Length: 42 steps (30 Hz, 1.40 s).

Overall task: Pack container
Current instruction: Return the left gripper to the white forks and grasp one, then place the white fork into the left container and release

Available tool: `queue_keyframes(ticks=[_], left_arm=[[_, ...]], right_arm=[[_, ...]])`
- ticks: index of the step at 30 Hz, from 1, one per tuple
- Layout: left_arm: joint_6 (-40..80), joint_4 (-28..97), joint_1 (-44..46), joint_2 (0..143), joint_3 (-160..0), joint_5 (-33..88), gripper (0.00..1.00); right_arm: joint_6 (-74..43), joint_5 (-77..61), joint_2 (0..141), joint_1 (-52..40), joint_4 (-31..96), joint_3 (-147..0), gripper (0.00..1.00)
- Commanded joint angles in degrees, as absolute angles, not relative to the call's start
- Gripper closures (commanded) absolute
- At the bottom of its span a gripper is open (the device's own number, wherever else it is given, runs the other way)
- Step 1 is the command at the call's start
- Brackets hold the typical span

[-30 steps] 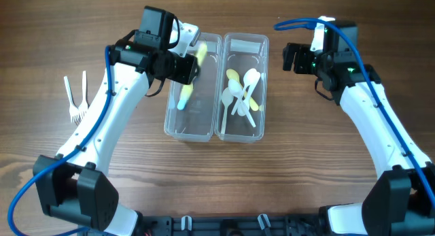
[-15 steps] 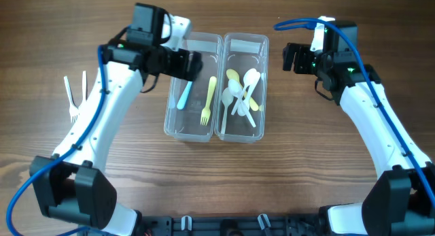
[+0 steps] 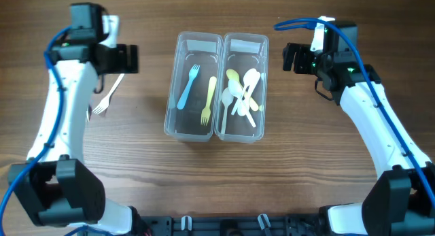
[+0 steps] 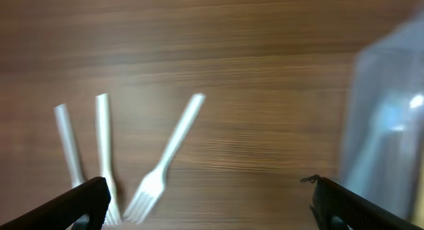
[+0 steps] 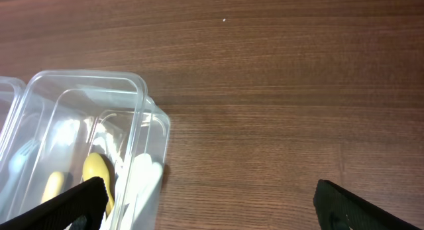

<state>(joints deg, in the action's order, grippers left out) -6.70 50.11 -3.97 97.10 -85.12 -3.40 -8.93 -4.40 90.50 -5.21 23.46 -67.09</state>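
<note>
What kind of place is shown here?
Probably a robotics lab bench: a wooden table, two robot arms, and clear plastic containers holding plastic forks and spoons.

Looks like a robotics lab bench: two white arms mounted on a dark rail at a wood-grain table, blue cables trailing alongside.
</note>
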Motion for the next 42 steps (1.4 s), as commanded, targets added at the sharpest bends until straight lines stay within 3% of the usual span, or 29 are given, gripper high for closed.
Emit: queue_keyframes(ticks=[1, 11, 15, 18, 22, 23, 33, 42], left_arm=[[-6.8, 47.5, -8.9, 99.9, -81.8, -5.2, 0.0], [-0.8, 42.2, -14.8, 113.6, -78.7, -3.0, 0.0], [-0.8, 41.4, -14.7, 118.1, -78.7, -1.4, 0.14], [-1.0, 40.9, -14.5, 119.7, -78.7, -1.0, 0.37], [-1.0, 40.6, -14.5, 121.2, -78.7, -0.9, 0.91], [-1.0, 40.7, -14.5, 121.3, -78.7, -0.9, 0.96], [-1.0, 41.3, -13.6, 118.4, -78.8, 0.2, 0.96], [0.8, 42.6, -9.4, 102.2, -79.4, 0.8, 0.96]], right_arm=[[-8.3, -3.6, 90.2, -5.4, 23.2, -67.2, 0.0], [-8.4, -3.6, 90.2, -5.4, 23.2, -67.2, 0.0], [-8.4, -3.6, 90.2, -5.4, 23.2, -67.2, 0.0], [-8.4, -3.6, 90.2, -5.4, 23.2, -67.2, 0.0], [-8.3, -3.6, 90.2, -5.4, 23.2, -67.2, 0.0], [-8.4, -3.6, 90.2, -5.4, 23.2, -67.2, 0.0], [-8.3, -3.6, 90.2, -5.4, 23.2, -67.2, 0.0], [-8.4, -3.6, 90.2, -5.4, 23.2, -67.2, 0.0]])
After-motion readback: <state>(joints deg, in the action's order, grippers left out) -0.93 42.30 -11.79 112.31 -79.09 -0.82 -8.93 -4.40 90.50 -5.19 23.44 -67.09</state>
